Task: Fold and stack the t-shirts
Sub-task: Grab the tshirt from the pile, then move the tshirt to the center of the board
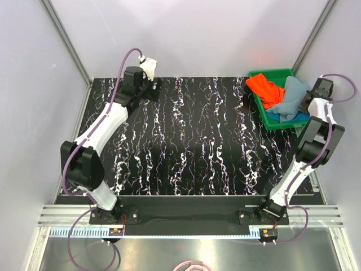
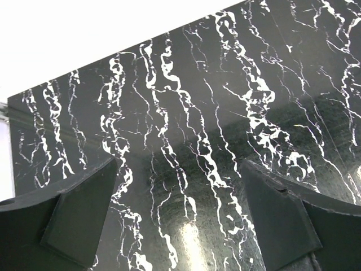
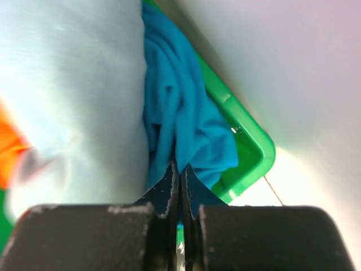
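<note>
You're pinching the teal shirt (image 3: 180, 101) in your right fingers (image 3: 163, 195) to pull it from the tray (image 3: 254, 148), left fingers (image 2: 84, 210) hanging wide open.

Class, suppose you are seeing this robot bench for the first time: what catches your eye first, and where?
At the far right corner of the table, a green tray holds a crumpled orange-red t-shirt, grey-blue t-shirt and teal-blue t-shirt. The right gripper is shut on the teal-blue one; the left gripper hangs open over the black marbled table's far left.
</note>
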